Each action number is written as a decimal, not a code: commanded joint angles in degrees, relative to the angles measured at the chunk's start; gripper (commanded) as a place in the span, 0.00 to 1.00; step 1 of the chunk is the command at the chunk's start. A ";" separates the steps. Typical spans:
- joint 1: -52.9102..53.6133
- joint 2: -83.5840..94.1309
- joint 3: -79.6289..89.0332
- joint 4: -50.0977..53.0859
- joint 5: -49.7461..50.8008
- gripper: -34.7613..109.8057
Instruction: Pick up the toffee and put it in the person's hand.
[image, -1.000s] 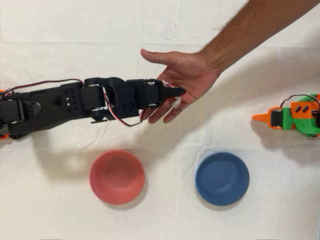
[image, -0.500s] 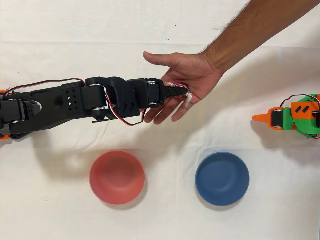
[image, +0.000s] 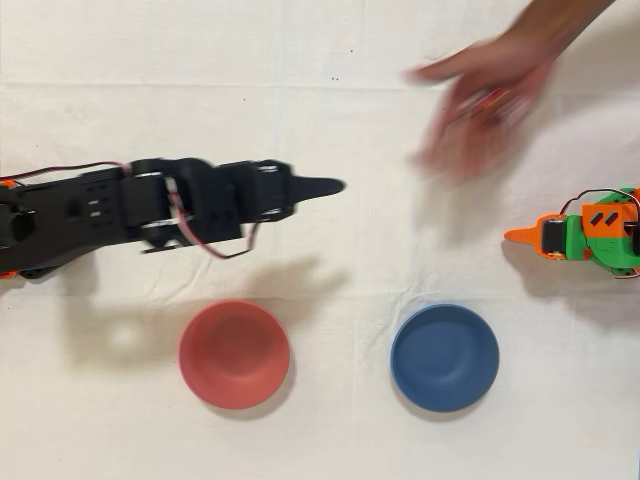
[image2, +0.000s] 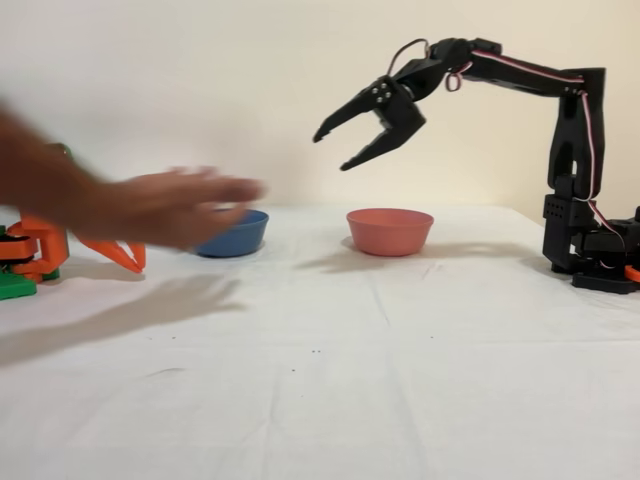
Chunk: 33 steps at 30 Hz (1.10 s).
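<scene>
My black gripper (image2: 332, 152) hangs high in the air, open, with nothing between its fingers. From overhead, the gripper (image: 335, 186) points right, over the cloth. The person's hand (image: 485, 95) is motion-blurred at the upper right, well away from the gripper. A small reddish smear (image: 492, 103) on its palm looks like the toffee, though it is too blurred to be sure. In the fixed view the hand (image2: 170, 205) is at the left, in front of the blue bowl, and the toffee is hidden there.
A red bowl (image: 234, 353) and a blue bowl (image: 444, 357) stand on the white cloth near the front edge; in the fixed view they are red (image2: 389, 230) and blue (image2: 245, 232). The idle orange arm (image: 590, 235) rests at the right edge.
The gripper has opened and drawn back left, off the palm. The hand has pulled away quickly to the upper right, with the reddish sweet apparently in it.
</scene>
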 joint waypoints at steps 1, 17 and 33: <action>0.62 15.03 7.38 1.93 -0.70 0.40; 6.59 53.35 49.48 -4.92 1.67 0.24; 9.05 79.89 77.87 -5.71 -7.03 0.24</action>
